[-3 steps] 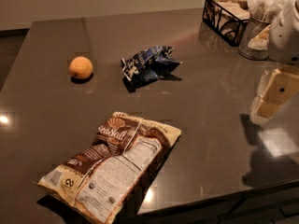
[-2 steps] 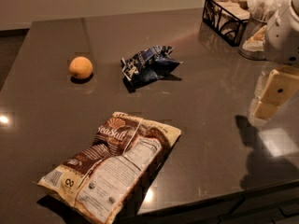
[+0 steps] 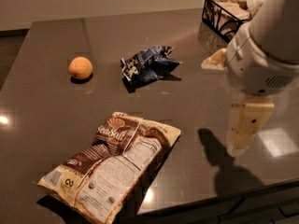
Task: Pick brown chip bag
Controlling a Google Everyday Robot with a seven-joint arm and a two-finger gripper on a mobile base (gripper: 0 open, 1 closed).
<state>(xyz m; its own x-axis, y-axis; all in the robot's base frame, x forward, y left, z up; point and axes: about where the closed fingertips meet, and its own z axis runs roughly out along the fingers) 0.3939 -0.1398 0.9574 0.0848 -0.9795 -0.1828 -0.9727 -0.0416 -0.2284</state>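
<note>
One camera looks steeply down across the table, claw close at right.

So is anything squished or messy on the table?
Yes, the small blue snack bag in the middle looks crumpled and squashed. The brown chip bag lies flat and slanted, close to the front edge of the table. The orange looks fine. The gripper hangs on the right, apart from both bags.

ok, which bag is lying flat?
The brown chip bag near the front edge; the blue bag behind is crumpled. Gripper hovers to its right.
</note>
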